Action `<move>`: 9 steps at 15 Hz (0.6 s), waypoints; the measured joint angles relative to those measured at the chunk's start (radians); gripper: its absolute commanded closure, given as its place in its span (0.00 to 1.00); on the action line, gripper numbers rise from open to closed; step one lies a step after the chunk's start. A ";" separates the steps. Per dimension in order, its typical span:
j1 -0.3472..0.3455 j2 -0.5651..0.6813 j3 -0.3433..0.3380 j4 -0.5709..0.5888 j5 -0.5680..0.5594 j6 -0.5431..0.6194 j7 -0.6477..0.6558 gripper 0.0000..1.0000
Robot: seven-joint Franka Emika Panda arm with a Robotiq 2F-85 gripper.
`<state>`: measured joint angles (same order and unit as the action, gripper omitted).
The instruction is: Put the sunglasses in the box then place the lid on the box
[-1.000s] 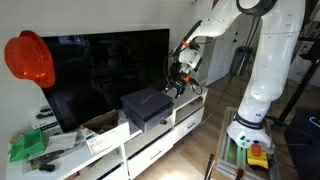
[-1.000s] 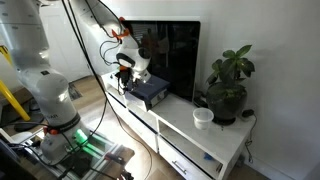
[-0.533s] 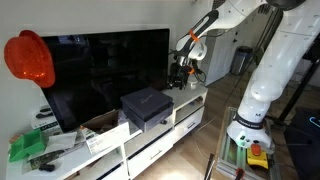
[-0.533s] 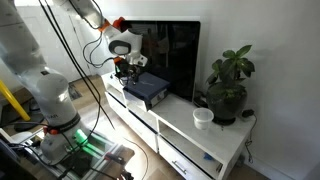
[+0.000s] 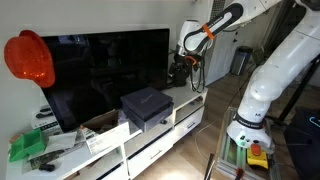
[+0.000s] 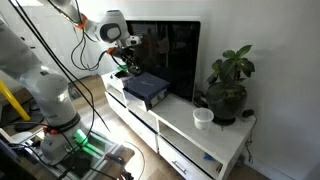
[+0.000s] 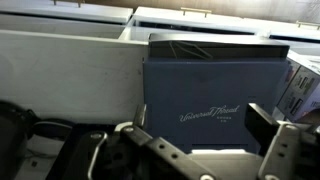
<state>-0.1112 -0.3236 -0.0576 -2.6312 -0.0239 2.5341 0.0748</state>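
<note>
Pincer (image 5: 181,70) spread wide and empty; I'm hovering over the counter (image 5: 192,103). Lid (image 7: 212,95) sits on the box (image 5: 152,122), just below and ahead of pincer.

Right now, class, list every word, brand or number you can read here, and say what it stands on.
"Universal Thread", as best it reads: pale script on the lid, wrist view.
Smaller line beneath that script: too blurred to read.
Nothing else in any view is legible.
</note>
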 measured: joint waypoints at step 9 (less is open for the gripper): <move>0.000 0.000 0.001 -0.005 -0.004 0.001 0.006 0.00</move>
